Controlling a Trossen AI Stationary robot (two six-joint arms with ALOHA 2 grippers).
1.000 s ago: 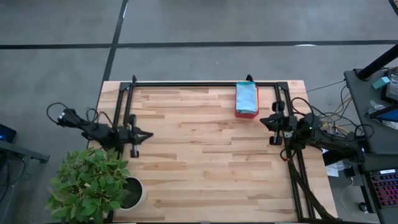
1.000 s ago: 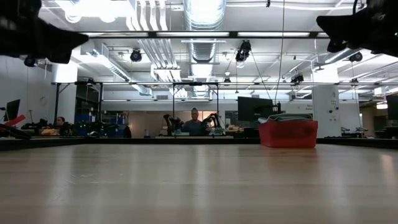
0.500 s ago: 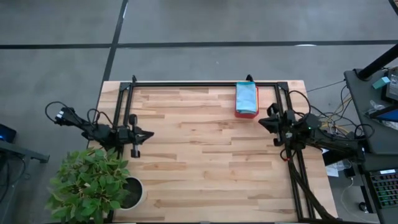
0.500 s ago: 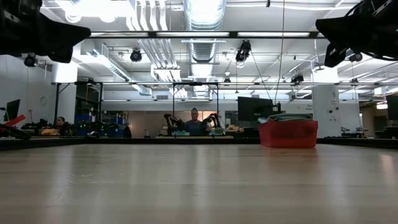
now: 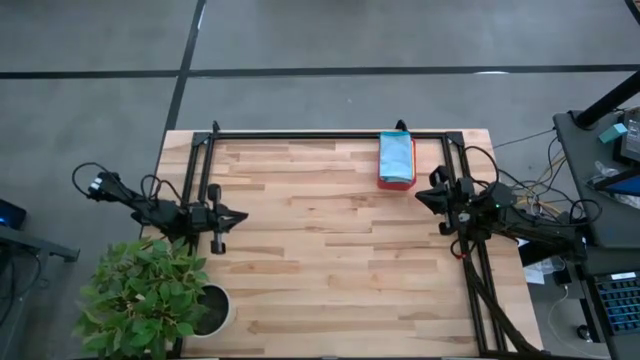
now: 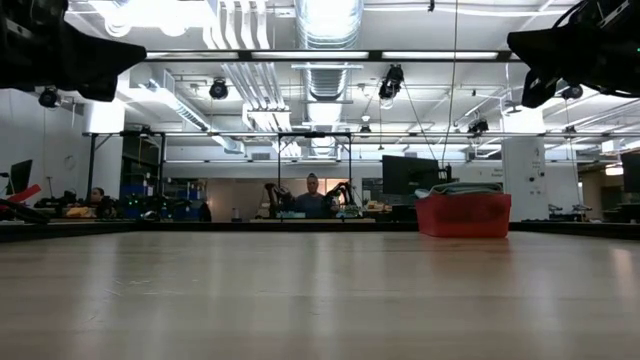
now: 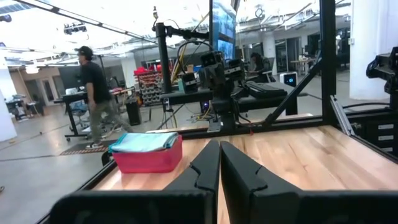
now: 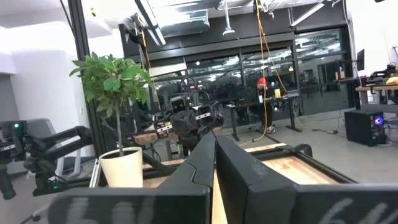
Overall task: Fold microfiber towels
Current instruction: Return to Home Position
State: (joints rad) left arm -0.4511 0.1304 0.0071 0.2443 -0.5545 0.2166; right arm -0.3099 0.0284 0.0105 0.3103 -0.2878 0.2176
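Note:
A stack of folded microfiber towels (image 5: 397, 155), light blue on top, lies in a pink-red tray (image 5: 396, 181) at the table's far edge, right of the middle. It also shows in the low view (image 6: 463, 188) and the left wrist view (image 7: 144, 142). My left gripper (image 5: 240, 215) hovers shut and empty over the table's left side. My right gripper (image 5: 422, 194) hovers shut and empty over the right side, near the tray.
A potted plant (image 5: 150, 295) stands at the table's near left corner. A black frame (image 5: 330, 134) runs along the far edge and both sides. Bare wooden tabletop (image 5: 330, 250) lies between the arms. A person (image 7: 94, 93) walks in the room beyond.
My right gripper has turned a little in the first half second, then kept still.

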